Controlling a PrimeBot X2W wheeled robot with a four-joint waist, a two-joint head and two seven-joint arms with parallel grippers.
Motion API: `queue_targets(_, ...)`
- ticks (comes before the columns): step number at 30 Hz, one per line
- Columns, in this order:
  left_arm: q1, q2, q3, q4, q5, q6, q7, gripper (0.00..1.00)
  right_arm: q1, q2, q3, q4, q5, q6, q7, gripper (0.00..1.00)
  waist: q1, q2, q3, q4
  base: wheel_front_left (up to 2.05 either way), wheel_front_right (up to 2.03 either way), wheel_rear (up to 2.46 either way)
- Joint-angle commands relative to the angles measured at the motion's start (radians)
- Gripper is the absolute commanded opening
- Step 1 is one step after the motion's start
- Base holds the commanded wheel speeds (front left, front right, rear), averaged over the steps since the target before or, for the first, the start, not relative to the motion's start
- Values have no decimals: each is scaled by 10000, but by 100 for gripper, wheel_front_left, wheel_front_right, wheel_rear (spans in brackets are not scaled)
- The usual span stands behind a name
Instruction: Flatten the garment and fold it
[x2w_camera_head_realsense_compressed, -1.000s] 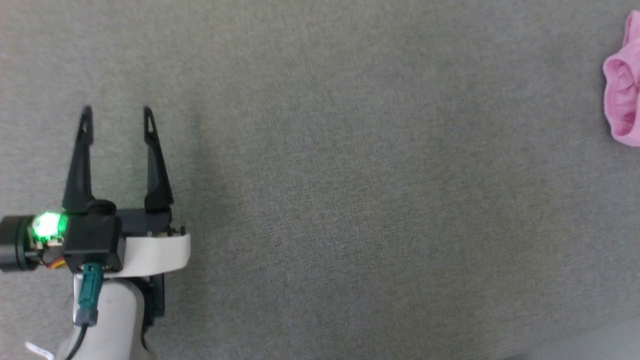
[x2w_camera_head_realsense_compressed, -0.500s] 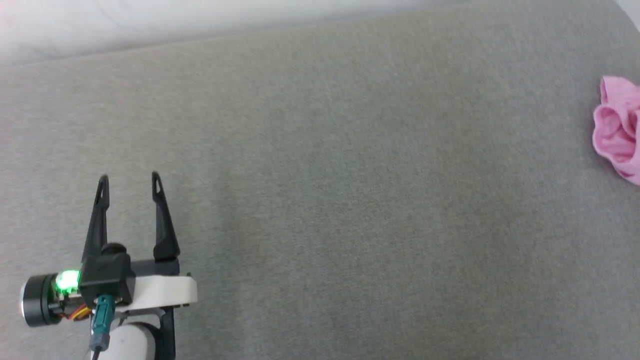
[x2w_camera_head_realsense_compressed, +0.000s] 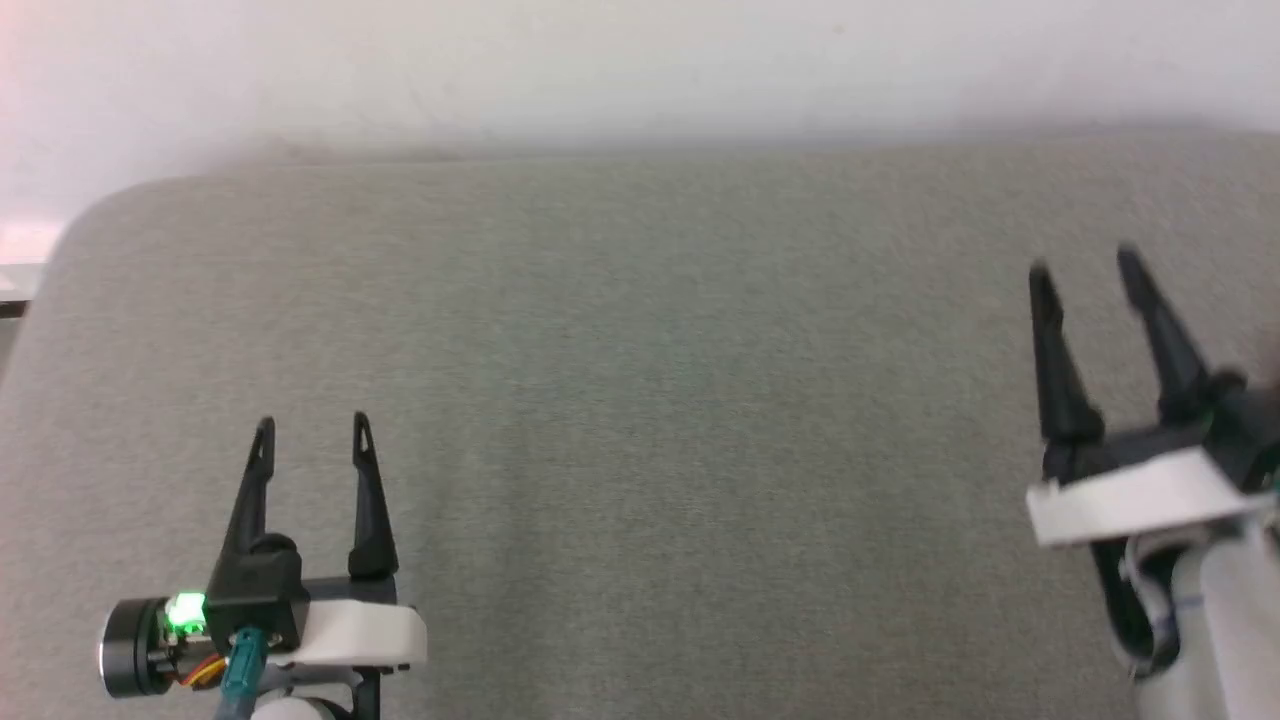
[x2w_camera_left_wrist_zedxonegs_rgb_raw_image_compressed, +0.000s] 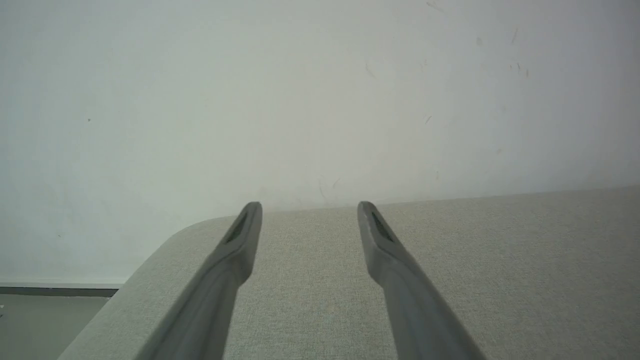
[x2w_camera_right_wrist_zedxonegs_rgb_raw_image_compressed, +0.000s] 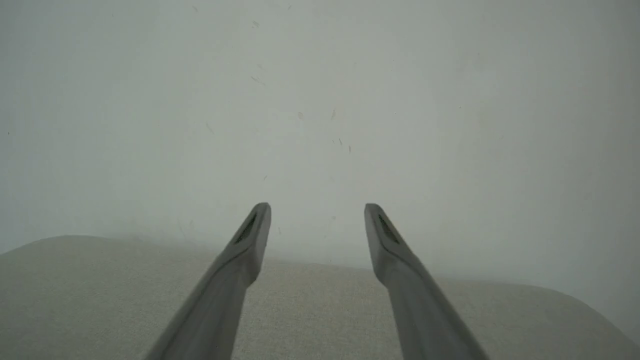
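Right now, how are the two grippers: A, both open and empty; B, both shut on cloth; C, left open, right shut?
A: the left gripper and the right gripper each show two spread fingers with nothing between them, over the grey fabric surface.

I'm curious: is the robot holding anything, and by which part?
Nothing is held: left gripper and right gripper both stand open, empty, over the grey surface.

No text, label, brand, number or sign could be read — neither on the grey fabric surface (x2w_camera_head_realsense_compressed: 640, 400) nor on the pale, faintly scuffed wall (x2w_camera_head_realsense_compressed: 640, 60) behind it — in any view.
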Motion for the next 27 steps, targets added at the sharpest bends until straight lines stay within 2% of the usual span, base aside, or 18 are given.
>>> queue_targets(1, 108, -29, -10, 52, 12, -51, -47, 100, 206, 88, -65, -51, 61, -21, -42, 100, 2, 0, -436, 484, 0, 0, 0)
queue_targets(8, 324, -250, 40, 356, 68, -299, -47, 100, 2189, 905, -694, -448, 271, -21, -43, 100, 2, 0, -562, 580, 0, 0, 0)
queue_targets(16, 373, -410, 76, 633, -15, -674, -47, 100, 2979, 1060, -728, -832, -38, -21, -43, 100, 2, 0, -681, 488, 0, 0, 0)
queue_targets(17, 382, -427, 111, 625, -12, -696, -47, 0, 3002, 1066, -743, -846, -60, -21, -43, 0, 2, 0, -700, 481, 0, 0, 0)
queue_targets(27, 209, -431, 99, 604, 22, -741, 150, 0, 2895, 1020, -650, -762, -80, -3, 150, 0, 2, 0, -724, 472, 0, 0, 0)
